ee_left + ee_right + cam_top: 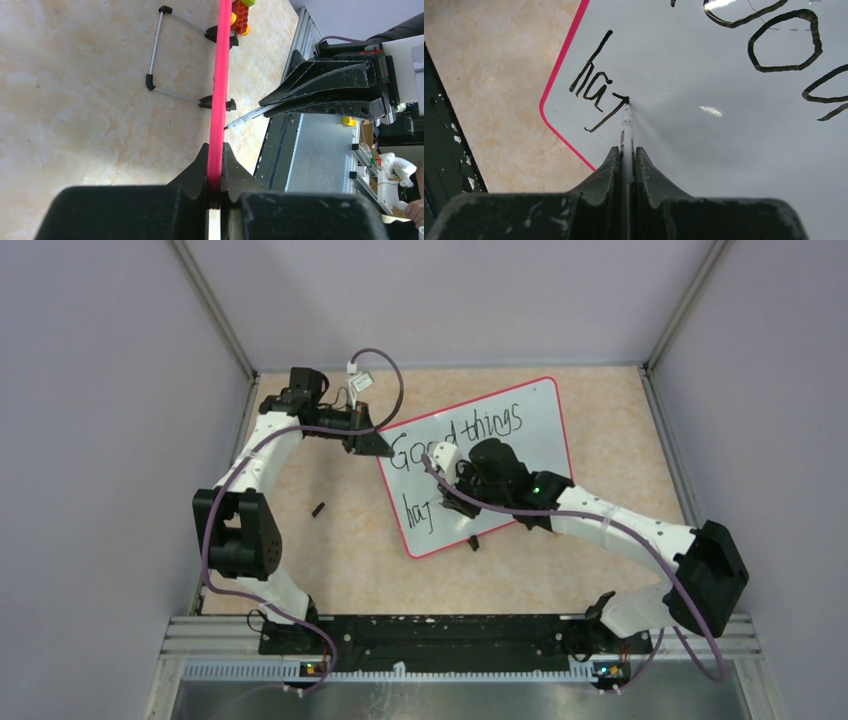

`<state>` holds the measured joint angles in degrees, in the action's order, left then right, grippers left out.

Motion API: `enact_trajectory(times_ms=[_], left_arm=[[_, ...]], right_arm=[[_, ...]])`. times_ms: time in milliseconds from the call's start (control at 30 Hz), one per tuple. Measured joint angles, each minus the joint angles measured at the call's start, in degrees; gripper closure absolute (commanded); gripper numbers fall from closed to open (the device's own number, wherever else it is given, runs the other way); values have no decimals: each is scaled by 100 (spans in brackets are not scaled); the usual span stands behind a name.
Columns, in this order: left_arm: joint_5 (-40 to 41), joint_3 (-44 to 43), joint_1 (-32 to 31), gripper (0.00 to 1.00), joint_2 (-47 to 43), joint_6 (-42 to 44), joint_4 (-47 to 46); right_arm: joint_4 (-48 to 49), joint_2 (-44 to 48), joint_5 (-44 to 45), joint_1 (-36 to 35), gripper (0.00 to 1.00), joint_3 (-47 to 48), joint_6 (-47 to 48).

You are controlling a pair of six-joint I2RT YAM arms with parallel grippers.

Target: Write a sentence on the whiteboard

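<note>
Whiteboard with a thin red frame sits on the beige surface between the two arms, and its far left corner meets the left gripper. This gripper is closed firmly on the red frame. In the left wrist view the board is seen from its edge, as one pink-red line running away from the fingers. The right gripper is over the lower left part of the board and is clamped on a marker, whose tip touches the white face. The sentence has "Good things" on the upper line. The lower line has "ha" and one slanted stroke, and the marker tip is at the upper end of that stroke. On the side of the board away from the marker, a wire stand with black ends rests on the surface. Some coloured toy bricks are near the far end of the frame. A small black piece lies on the surface, well apart to the left of the board
</note>
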<state>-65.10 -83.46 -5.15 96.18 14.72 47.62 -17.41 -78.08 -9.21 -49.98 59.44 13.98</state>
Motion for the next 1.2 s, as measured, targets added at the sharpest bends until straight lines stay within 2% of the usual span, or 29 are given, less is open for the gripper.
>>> enact_trajectory(times_ms=[1200], left_arm=[[4,-11,0,100,0,20,2]], right_arm=[[-68,31,-293,17,100,-343,-116]])
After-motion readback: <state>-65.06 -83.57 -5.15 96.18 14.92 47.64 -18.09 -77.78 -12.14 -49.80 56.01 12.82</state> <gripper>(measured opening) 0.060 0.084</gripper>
